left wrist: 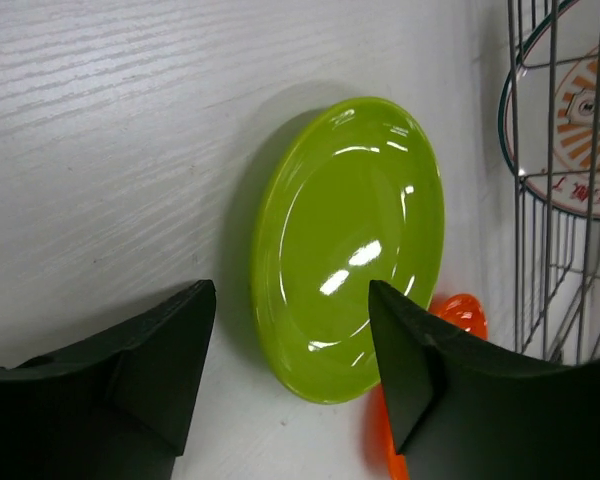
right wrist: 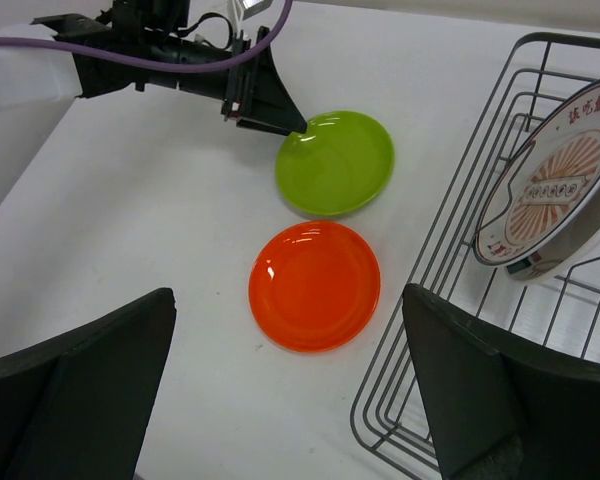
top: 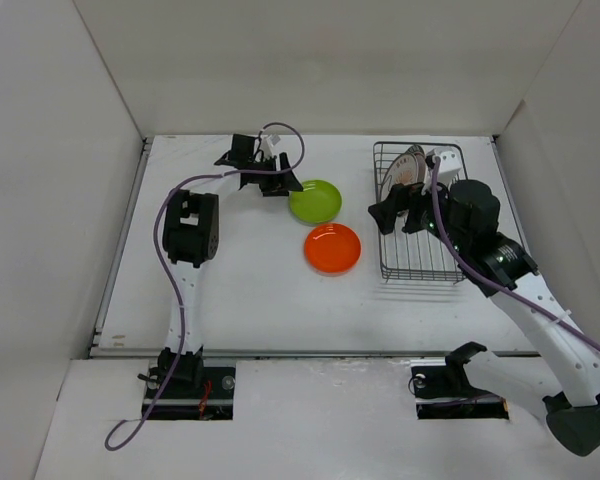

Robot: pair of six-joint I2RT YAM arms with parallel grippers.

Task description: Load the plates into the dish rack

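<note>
Seen from above, the dish rack (top: 420, 268) stands toward the far right corner of the table (top: 240, 290). Two plates (top: 410, 165) stand upright at its far end, so I judge the task about half done. The lime green plate (top: 315, 201) and the orange plate (top: 332, 248) lie flat near the middle of the table, outside the rack, the green one closer to the far edge. The left gripper (top: 283, 186) is at the edge of the green plate, and the right gripper (top: 392, 213) hangs over the rack's left side. In the left wrist view the fingers (left wrist: 150, 370) are spread apart with the green plate's rim between them. Behind the rack wires a larger dark-rimmed plate (left wrist: 528, 110) shows, though only in part. In the right wrist view the fingers (right wrist: 90, 380) are wide apart and empty, with the orange plate in view beyond them. The small white plate with orange pattern (right wrist: 550, 185) leans inside the rack. The two flat plates are left to load.
</note>
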